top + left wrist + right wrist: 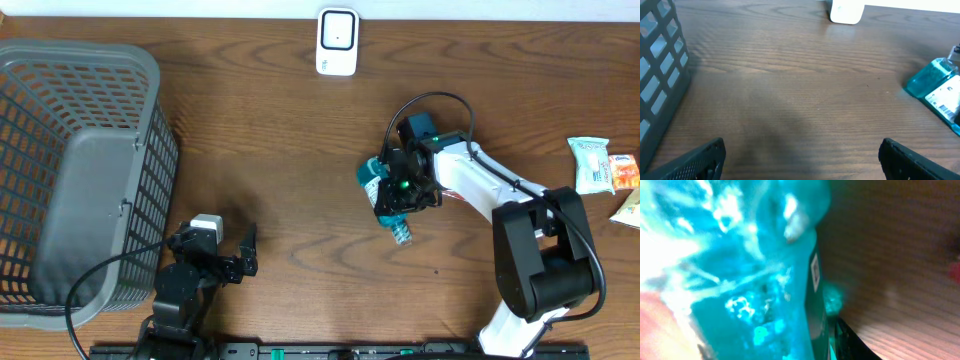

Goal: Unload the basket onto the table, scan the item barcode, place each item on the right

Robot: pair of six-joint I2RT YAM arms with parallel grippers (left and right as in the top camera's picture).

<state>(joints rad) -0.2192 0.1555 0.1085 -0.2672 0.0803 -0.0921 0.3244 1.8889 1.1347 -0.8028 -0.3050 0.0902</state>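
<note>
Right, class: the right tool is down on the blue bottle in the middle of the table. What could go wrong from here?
The bottle lies on its side under the right tool. Its plastic looks smooth, so it might slip or twist when lifted. Its label covers only one side, so it could end up turned away from the white scanner at the far edge and fail to read.

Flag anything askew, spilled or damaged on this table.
Only the teal bottle stands out: it lies on its side mid-table, diagonal to the table edge, under the right gripper. No spill or damage shows. The basket sits upright.
</note>
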